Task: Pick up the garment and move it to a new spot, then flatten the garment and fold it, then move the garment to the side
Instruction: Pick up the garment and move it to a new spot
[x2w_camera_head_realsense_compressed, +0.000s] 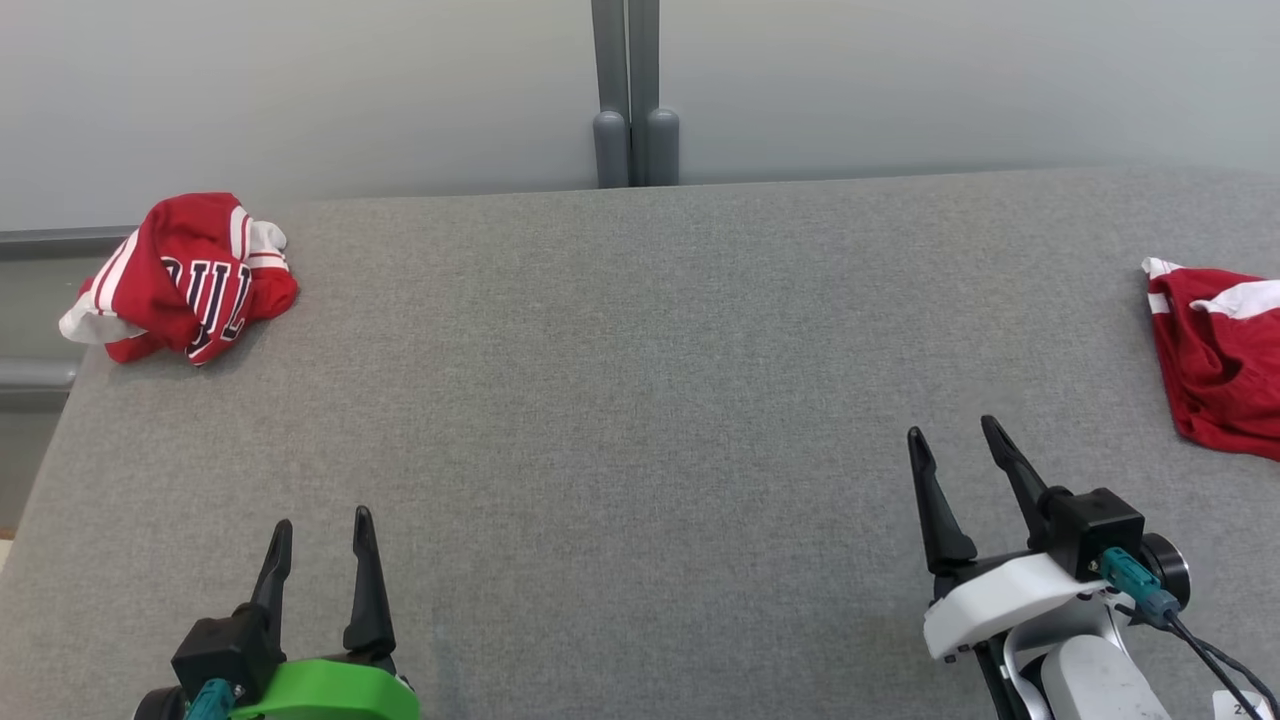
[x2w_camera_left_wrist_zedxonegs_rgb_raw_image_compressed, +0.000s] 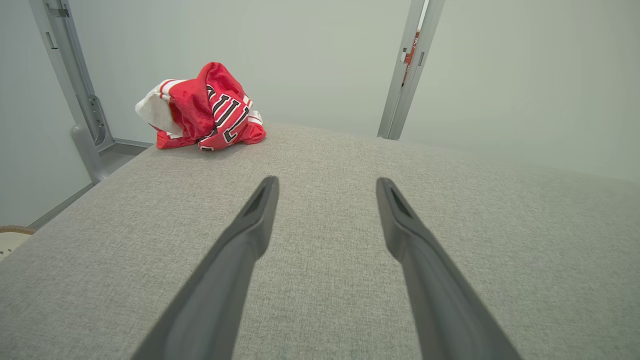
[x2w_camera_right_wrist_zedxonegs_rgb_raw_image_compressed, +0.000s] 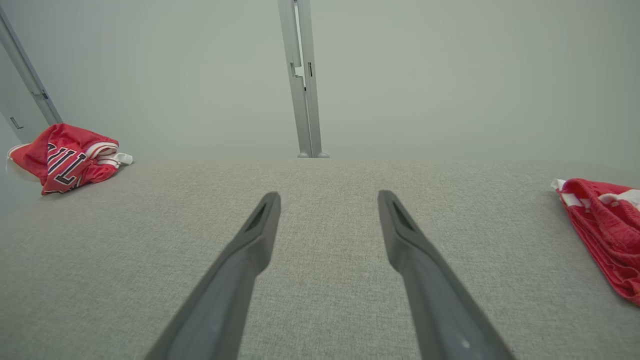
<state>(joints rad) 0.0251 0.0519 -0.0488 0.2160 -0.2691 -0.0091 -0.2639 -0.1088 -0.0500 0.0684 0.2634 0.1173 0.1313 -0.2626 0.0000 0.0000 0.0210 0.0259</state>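
garment (x2w_camera_head_realsense_compressed: 185, 275): red jersey with white trim and dark lettering, bunched in a heap at the worktop's (x2w_camera_head_realsense_compressed: 640, 400) far left corner, its white part right on the left edge. Nothing touches it.
second garment (x2w_camera_head_realsense_compressed: 1220, 360): also red and white, lying flatter at the right edge, partly cut off by the head view. Can't tell if it's folded. Reads as one set aside, so probably not the target.
left jaws: wide open, empty, low near the front edge on the left, fingers (x2w_camera_head_realsense_compressed: 366, 580) pointing at the far edge. The heap is ahead and to their left, well apart.
right jaws: wide open, empty, near the front edge on the right, fingers (x2w_camera_head_realsense_compressed: 930, 500) tilted slightly left. The second garment is near them but not touching.
why this pose: both arms look parked and ready, jaws spread for a first pinch on cloth.
step: pick-up not yet begun, whole task ahead.
next: the left arm is on the heap's side, so likely that one reaches. Grab high on the bunch.
risk: the heap sits at the edge, so a nudge could push it off.
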